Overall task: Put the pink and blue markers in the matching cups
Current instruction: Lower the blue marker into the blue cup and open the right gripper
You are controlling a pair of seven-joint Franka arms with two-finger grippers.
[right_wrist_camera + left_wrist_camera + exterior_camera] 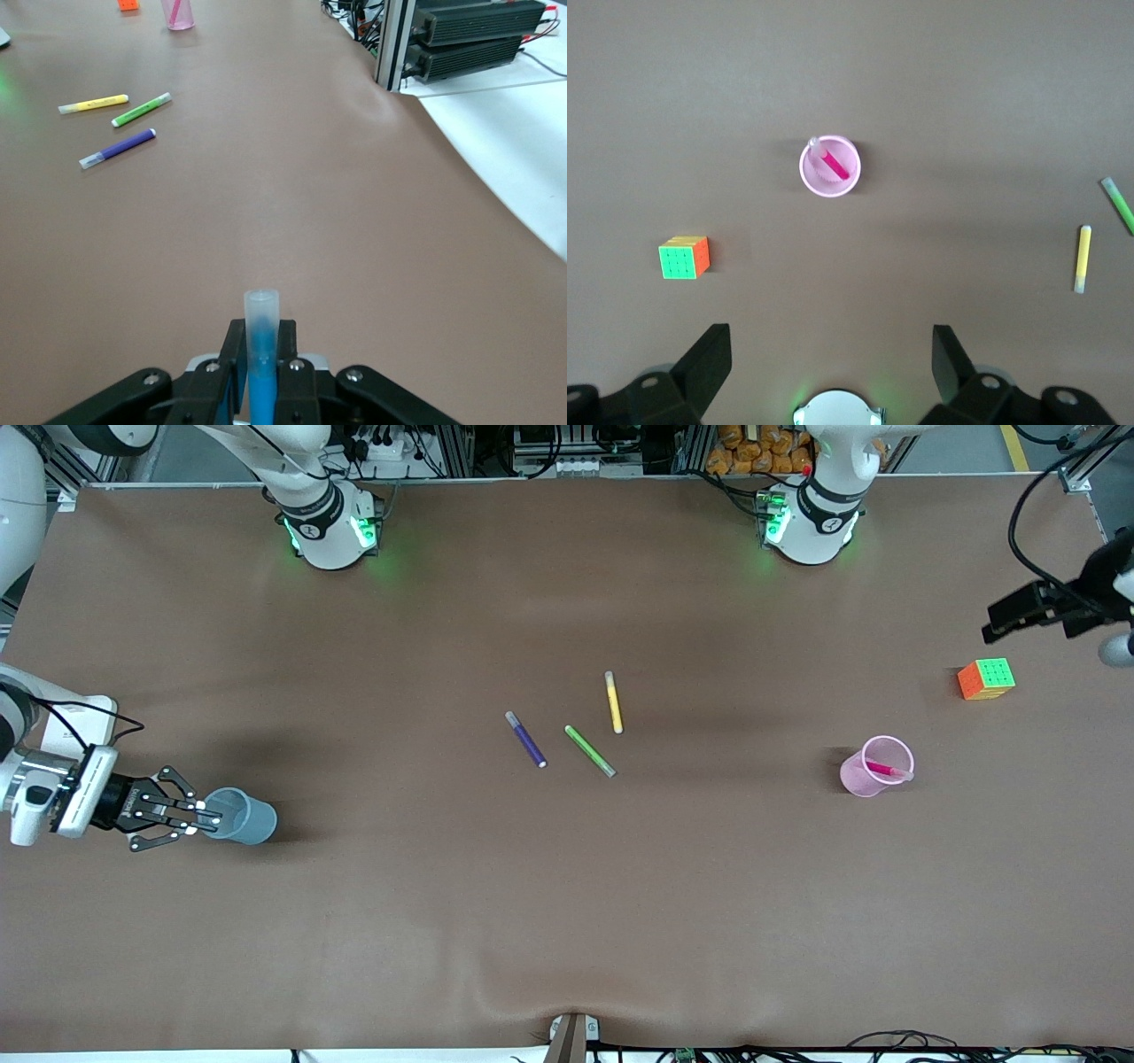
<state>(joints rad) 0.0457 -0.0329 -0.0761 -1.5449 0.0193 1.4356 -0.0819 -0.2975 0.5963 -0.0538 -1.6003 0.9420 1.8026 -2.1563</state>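
— Marker first: where is the blue one?

— Pinched in the right gripper (205,817), low in the front view at the right arm's edge of the frame. The right wrist view shows it best: the blue marker (261,354) stands clamped between the two fingers with its pale tip poking out past them.

— And the blue cup (244,817)?

— It sits right at those fingertips, rim up. The claw looks to be touching or just over the rim; I cannot tell which.

— The pink pair?

— That half seems done. The pink marker (886,769) leans inside the pink cup (858,779), in the middle band of the frame toward the left arm's end. The left gripper (833,354) waits, fingers spread wide and holding nothing, up in the upper corner of the front view over the table near the colour cube (986,678).

— What could spoil it?

— The cup looks light. If the fingers press the rim it may slide or tip. If the marker drops at a slant, it could strike the rim and bounce out. The purple pen (526,740), green pen (590,750) and yellow pen (613,702) lie mid-frame, well apart from it all.
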